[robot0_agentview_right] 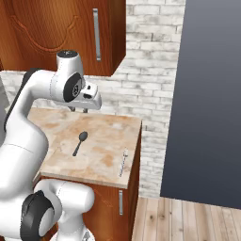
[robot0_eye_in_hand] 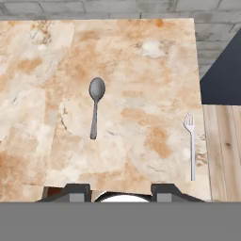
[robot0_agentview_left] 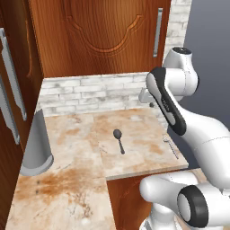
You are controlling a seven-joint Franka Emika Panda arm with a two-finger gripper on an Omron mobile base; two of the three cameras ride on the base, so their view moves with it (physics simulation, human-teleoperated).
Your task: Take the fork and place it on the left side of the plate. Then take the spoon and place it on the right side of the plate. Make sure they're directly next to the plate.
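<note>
Claw (robot0_agentview_right: 78,109) hovers empty, jaws parted, upper left; descend squarely over fork (robot0_eye_in_hand: 190,143) at right edge; grip mid-handle.

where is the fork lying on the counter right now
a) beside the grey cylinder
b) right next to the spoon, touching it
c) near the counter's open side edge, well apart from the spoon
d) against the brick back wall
c: the fork lies along the counter edge next to the drop to the wood floor, while the spoon lies apart from it, nearer the middle of the slab.
</note>
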